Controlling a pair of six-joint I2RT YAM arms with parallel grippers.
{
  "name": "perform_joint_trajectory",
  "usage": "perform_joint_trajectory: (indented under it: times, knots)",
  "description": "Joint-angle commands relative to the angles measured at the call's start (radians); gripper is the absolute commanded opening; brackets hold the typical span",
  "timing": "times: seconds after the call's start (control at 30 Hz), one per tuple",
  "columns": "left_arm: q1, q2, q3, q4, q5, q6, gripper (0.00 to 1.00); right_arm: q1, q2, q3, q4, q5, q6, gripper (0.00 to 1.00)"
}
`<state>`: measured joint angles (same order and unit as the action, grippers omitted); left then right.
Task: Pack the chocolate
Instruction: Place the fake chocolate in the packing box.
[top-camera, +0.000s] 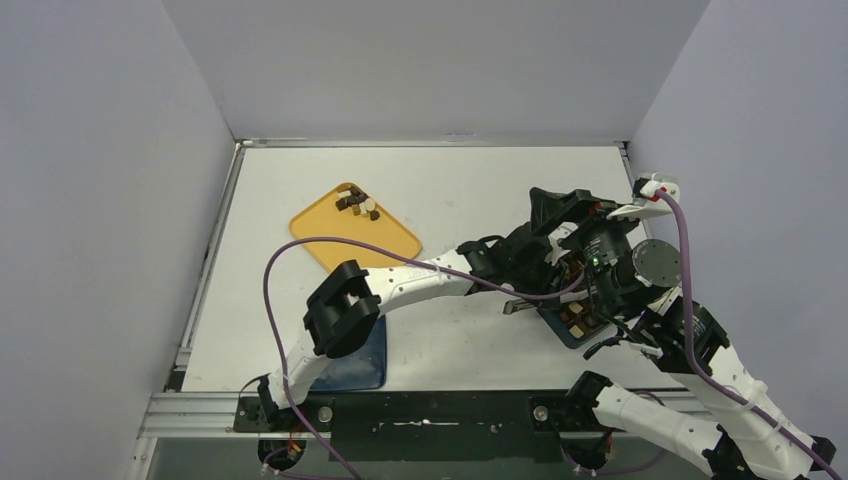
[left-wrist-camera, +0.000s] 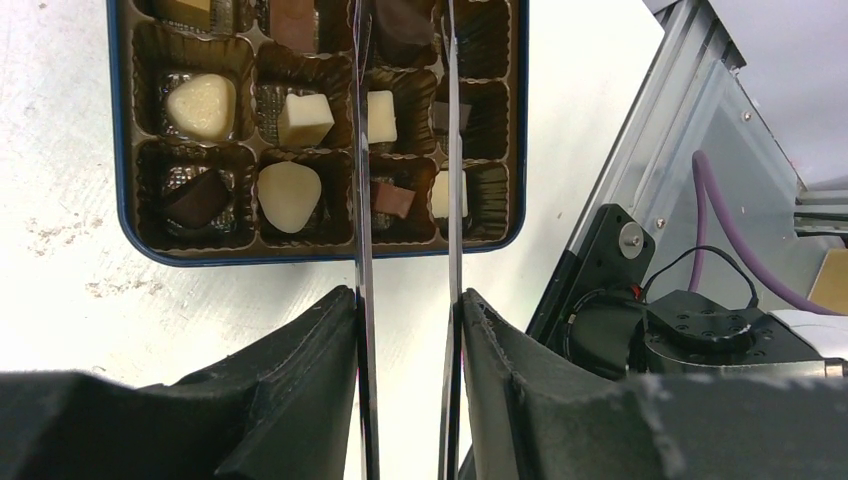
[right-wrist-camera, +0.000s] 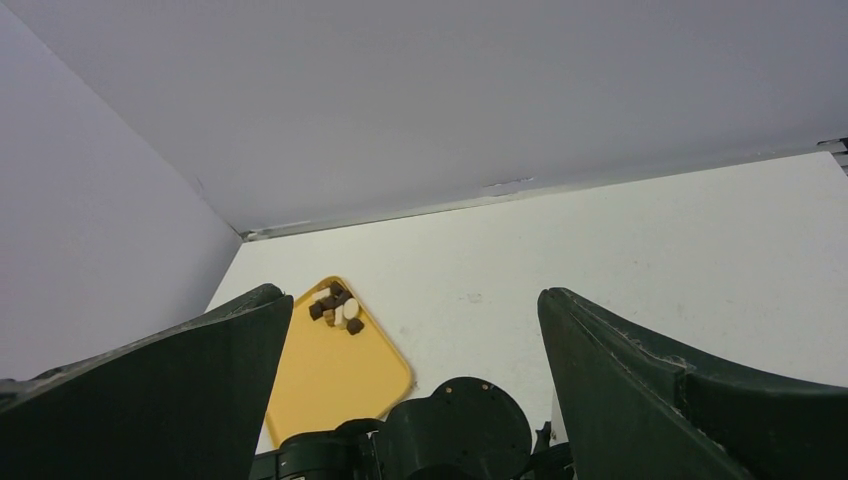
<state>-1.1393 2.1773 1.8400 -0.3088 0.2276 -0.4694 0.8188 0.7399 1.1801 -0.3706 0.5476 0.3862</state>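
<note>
The chocolate lies in two places: a small pile (top-camera: 357, 203) of dark, light brown and cream pieces at the far corner of a yellow tray (top-camera: 345, 240), and several pieces (left-wrist-camera: 290, 195) in the brown compartments of a blue-rimmed box (left-wrist-camera: 120, 200). The box also shows in the top view (top-camera: 575, 322). My left gripper (left-wrist-camera: 408, 300) is partly open on long metal tongs (left-wrist-camera: 362, 200), whose two blades reach over the box's right columns; their tips are out of view. My right gripper (right-wrist-camera: 410, 295) is open and empty, raised above the box and facing the far wall.
A dark blue lid (top-camera: 368, 352) lies near the left arm's base. Grey walls close in the table on three sides. The left arm's black joint (right-wrist-camera: 455, 425) sits just below the right gripper. The right arm's base stands at the table's near edge, its purple cable (left-wrist-camera: 725, 220) right of the box.
</note>
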Motion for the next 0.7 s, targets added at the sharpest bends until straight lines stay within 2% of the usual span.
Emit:
perform_joint_trajectory:
  times: [0.0,0.27,0.67]
  knots:
    - [-0.004,-0.003,0.065,0.006,-0.015,0.021,0.38,-0.002,-0.01,0.02,0.011,0.008,0.015,1.0]
    - [-0.005,-0.023,0.063,-0.006,-0.039,0.024,0.38,-0.002,-0.022,0.015,0.004,0.002,0.035,1.0]
    - [0.041,-0.219,-0.044,-0.048,-0.243,0.025,0.37,-0.002,-0.032,0.011,-0.005,-0.012,0.057,1.0]
